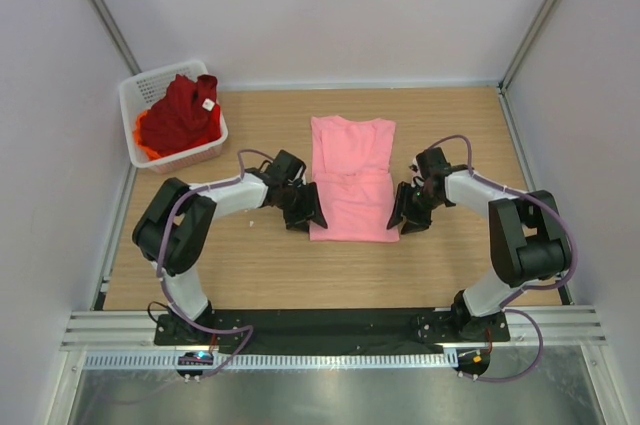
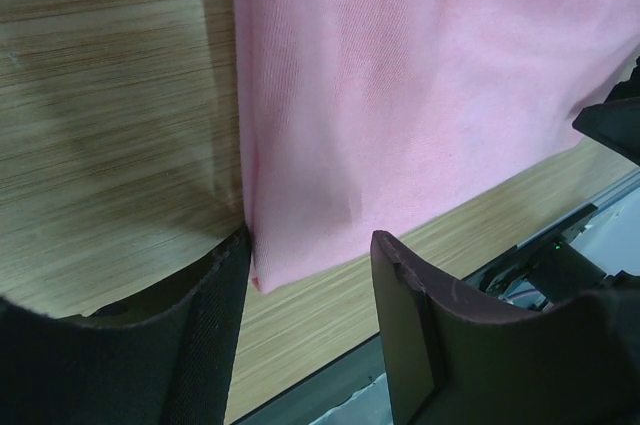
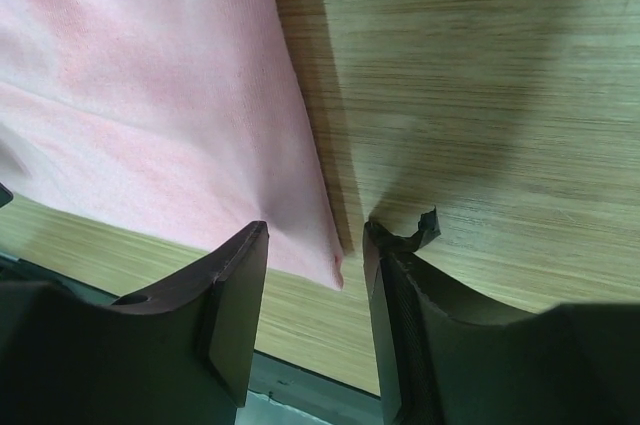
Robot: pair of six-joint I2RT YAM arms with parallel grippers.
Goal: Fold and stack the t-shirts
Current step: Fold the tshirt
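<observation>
The light pink t-shirt [image 1: 351, 173] lies flat on the table middle, folded into a narrow strip, collar end far. My left gripper [image 1: 308, 215] is open at its near left corner [image 2: 262, 270], which lies between the fingers. My right gripper [image 1: 402, 219] is open at its near right corner [image 3: 325, 257], fingers on either side of it. The pink cloth fills the upper part of the left wrist view [image 2: 420, 85] and the upper left of the right wrist view [image 3: 140, 95]. The dark red t-shirt [image 1: 183, 113] with a white tag lies heaped in the basket over the orange t-shirt [image 1: 146, 148].
The white mesh basket [image 1: 141, 85] stands at the far left corner of the wooden table [image 1: 250, 265]. Grey walls close in the left, back and right sides. A black rail [image 1: 330, 325] runs along the near edge.
</observation>
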